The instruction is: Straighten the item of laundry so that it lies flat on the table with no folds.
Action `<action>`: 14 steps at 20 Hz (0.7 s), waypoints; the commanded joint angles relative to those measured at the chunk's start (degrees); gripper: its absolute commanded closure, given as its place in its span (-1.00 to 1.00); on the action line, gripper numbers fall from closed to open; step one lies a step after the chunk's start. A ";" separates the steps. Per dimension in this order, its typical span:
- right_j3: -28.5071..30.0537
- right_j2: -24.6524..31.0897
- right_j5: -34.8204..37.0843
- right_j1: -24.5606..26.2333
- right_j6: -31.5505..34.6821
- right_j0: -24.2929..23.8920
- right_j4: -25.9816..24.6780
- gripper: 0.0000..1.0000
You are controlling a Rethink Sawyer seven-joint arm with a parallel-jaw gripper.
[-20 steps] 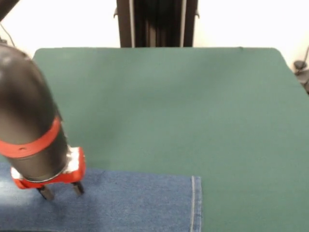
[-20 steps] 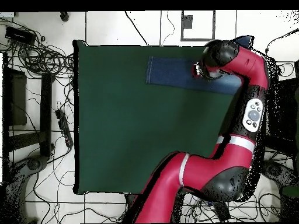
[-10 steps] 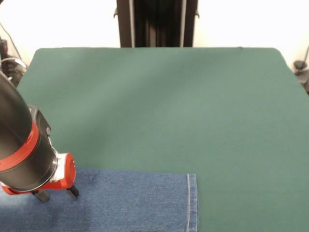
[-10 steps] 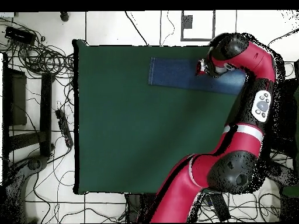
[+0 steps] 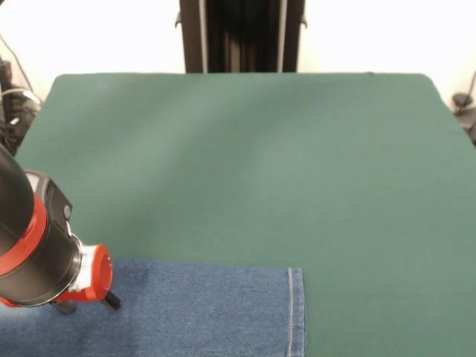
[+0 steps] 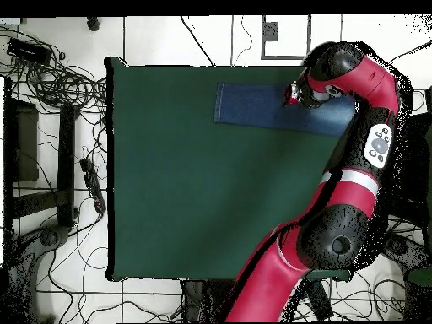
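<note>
The blue denim jeans [image 5: 201, 312] lie as a flat strip along the near edge of the green table [image 5: 245, 156]. Their stitched hem [image 5: 296, 312] ends near the middle and the rest runs out of the picture at the bottom left. My gripper [image 5: 87, 303] stands at the strip's left part with its two fingertips [image 5: 111, 301] apart and down at the denim, gripping nothing I can see. In the overhead view the jeans [image 6: 253, 105] lie along the table's top edge, and the gripper [image 6: 293, 94] is over their right half. The waistband end is hidden under the arm.
The black and red arm [image 5: 26, 238] fills the lower left of the front view. The robot's pedestal [image 5: 242, 36] stands at the far side. In the overhead view cables [image 6: 59, 84] and equipment lie on the floor left of the table.
The arm swung left in the front view and the gripper slid a little left and nearer. The jeans' hem shifted slightly left with it at first, then stayed put.
</note>
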 commanded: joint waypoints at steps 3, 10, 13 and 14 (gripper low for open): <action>6.77 -20.69 -12.97 10.08 -16.64 1.16 5.30 -1.00; 8.26 -28.97 -11.46 9.27 -12.73 1.41 9.55 1.00; 8.70 -31.68 -11.06 9.12 -12.10 1.39 12.04 1.00; 8.83 -32.47 -10.95 9.08 -11.94 1.38 12.72 1.00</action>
